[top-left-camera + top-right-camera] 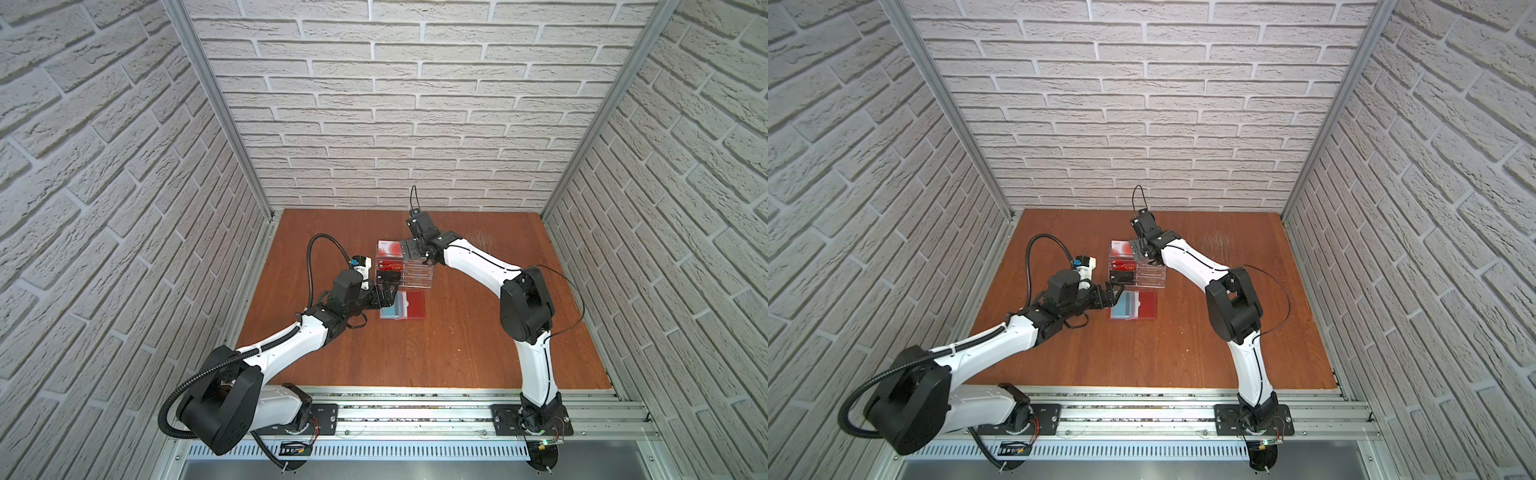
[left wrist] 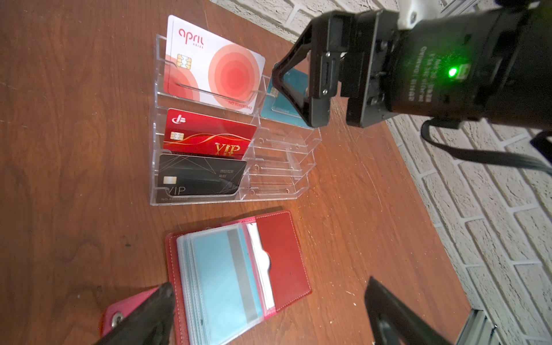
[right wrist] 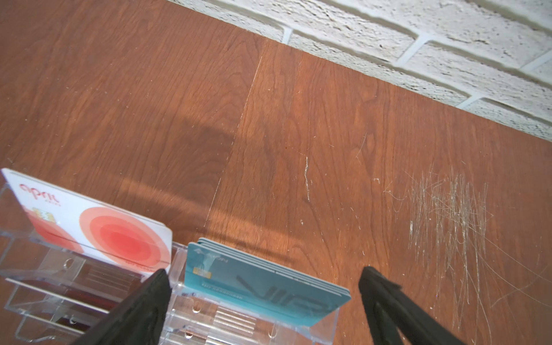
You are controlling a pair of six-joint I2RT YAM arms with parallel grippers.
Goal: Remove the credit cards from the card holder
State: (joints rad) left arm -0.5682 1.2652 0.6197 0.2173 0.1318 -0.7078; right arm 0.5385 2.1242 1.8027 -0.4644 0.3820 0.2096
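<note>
Left arm (image 1: 291, 336) reaching forward, right arm (image 1: 478, 259) bent inward, both jaws wide apart

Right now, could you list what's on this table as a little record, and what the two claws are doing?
card holder: red, lying open on the wooden table
inside it: teal card, stripe side up, in a clear sleeve
acrylic stand: april card, red VIP card, black VIP card, stack of teal VIP cards
left gripper: open, at the card holder
right gripper: open, above the teal VIP cards
</note>
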